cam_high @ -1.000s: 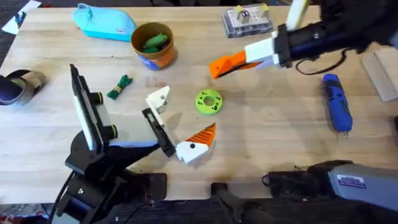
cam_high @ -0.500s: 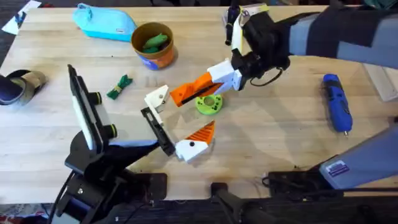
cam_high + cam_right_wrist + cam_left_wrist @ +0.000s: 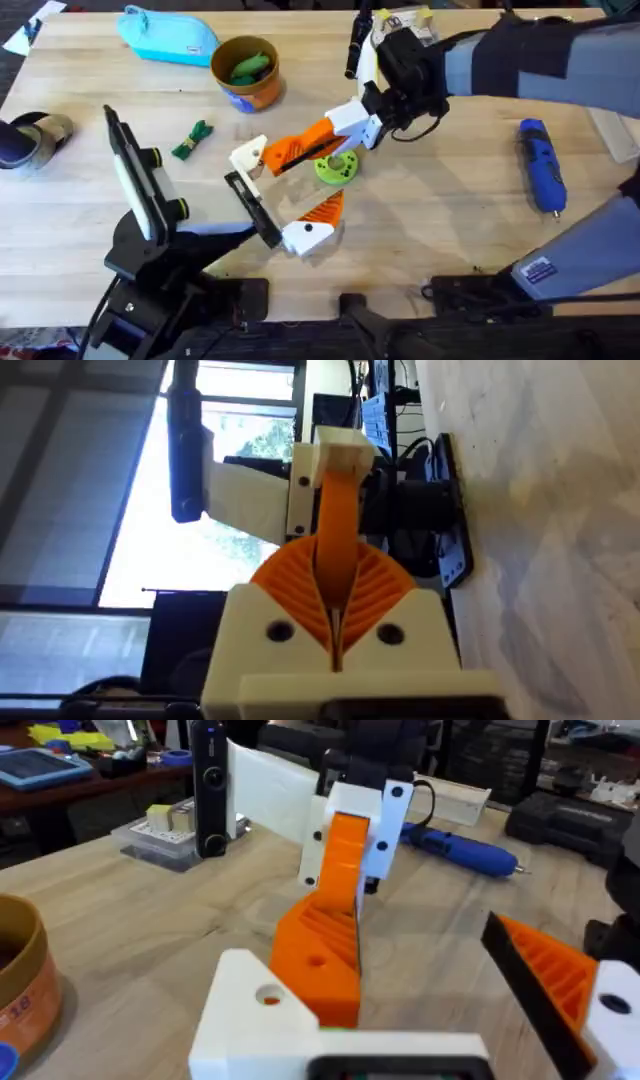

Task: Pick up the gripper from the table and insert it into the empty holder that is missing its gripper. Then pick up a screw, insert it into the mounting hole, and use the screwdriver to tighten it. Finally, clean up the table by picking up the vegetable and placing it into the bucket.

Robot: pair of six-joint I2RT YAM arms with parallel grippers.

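gripper sits clamped in your right claw, tip touching the empty holder; overhead adds one screwdriver at 3 o'clock; left jaws: cannot tell.

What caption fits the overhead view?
Right gripper carries the gripper down to the empty holder; screwdriver lies aside.

Legible text: nearly none. White label on the right arm link at the tabletop's near right edge carries dark print, too small to read. Bucket side shows dark printed characters on its orange wall, possibly "18"; not certain.
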